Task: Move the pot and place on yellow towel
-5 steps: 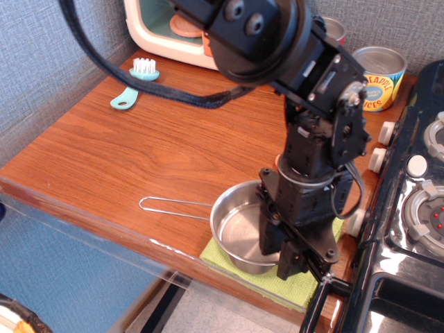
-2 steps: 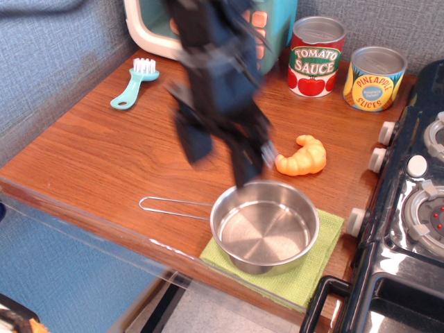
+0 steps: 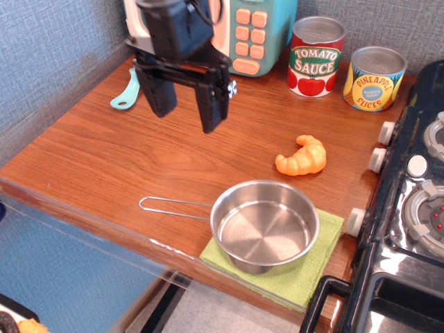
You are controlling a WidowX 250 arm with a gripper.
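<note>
The pot (image 3: 264,226), a small shiny steel saucepan, stands upright on the yellow-green towel (image 3: 316,263) at the table's front right. Its thin wire handle (image 3: 173,205) points left over the wood. My gripper (image 3: 185,109) hangs open and empty above the table's back left, well apart from the pot, with its two black fingers (image 3: 211,107) pointing down.
An orange croissant (image 3: 302,155) lies behind the pot. Tomato sauce (image 3: 316,57) and pineapple (image 3: 375,78) cans stand at the back right. A toy microwave (image 3: 253,31) and a teal brush (image 3: 127,94) are at the back left. A black stove (image 3: 409,208) borders the right.
My gripper has let go of the pot, risen and moved back left, away from it. The pot stays on the towel.
</note>
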